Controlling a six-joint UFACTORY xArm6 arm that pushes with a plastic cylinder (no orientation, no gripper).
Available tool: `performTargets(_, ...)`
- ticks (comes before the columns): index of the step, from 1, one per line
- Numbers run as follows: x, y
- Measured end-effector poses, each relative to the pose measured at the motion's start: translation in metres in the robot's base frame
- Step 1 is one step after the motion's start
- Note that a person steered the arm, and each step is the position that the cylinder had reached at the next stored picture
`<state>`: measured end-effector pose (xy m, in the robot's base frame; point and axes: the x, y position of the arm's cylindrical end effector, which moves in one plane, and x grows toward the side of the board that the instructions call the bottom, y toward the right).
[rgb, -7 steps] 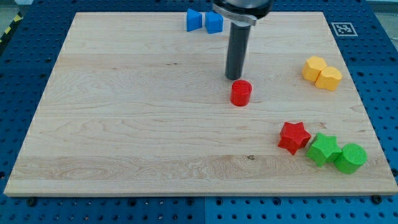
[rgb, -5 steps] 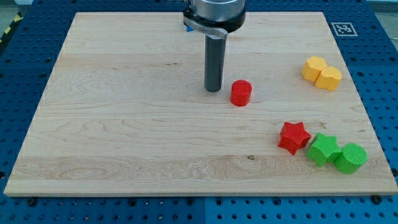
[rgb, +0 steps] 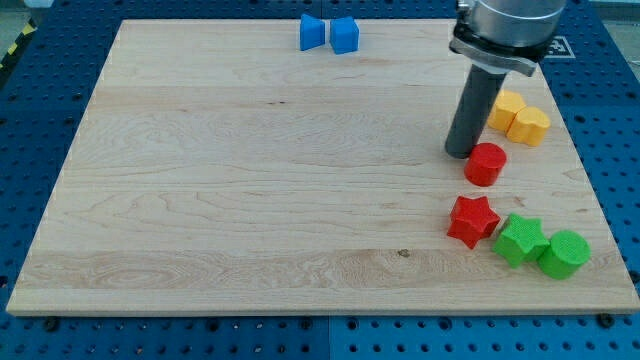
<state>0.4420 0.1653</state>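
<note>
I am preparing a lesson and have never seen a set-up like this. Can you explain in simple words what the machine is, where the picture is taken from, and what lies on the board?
This is a single camera picture looking down at a wooden board on a blue perforated table. The machine is a robot arm that ends in a dark rod, not a hand, so nothing is held. My tip rests on the board at the upper left edge of a red cylinder. Two yellow blocks sit just beyond the rod, toward the view's right. Below lie a red star, a green star and a green cylinder. Two blue blocks sit at the view's top.
</note>
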Motion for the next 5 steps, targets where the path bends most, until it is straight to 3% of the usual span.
performTargets(2,0.002,0.036)
performTargets(5,0.020,0.034)
